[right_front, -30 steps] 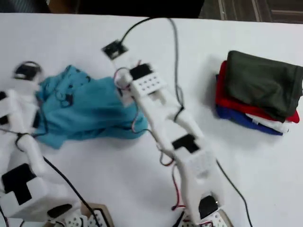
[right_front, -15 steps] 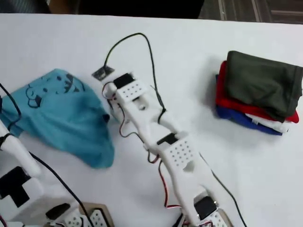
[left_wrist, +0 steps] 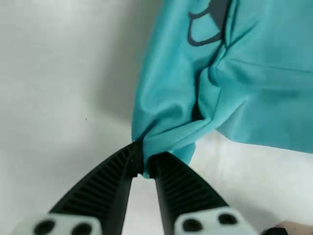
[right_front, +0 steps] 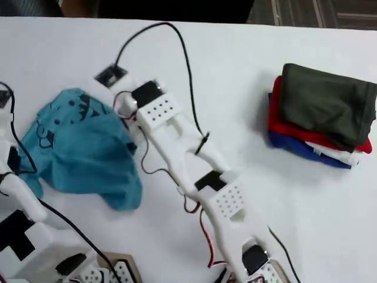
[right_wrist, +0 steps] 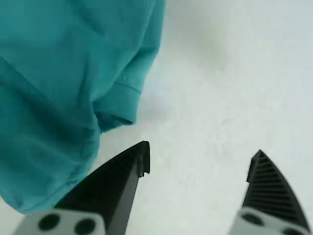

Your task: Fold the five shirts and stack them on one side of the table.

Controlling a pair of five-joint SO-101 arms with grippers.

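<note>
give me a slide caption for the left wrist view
Left gripper pinching a bunched edge of the teal shirt over the white table.

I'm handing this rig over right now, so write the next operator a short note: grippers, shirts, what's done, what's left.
Left gripper: shut on an edge of the teal shirt.
Right gripper: open over the table, beside the shirt's sleeve, holding nothing.
Done: four folded shirts in a stack at the table's opposite side, dark green on top.
Left: fold the crumpled teal shirt, add it to the stack.
</note>
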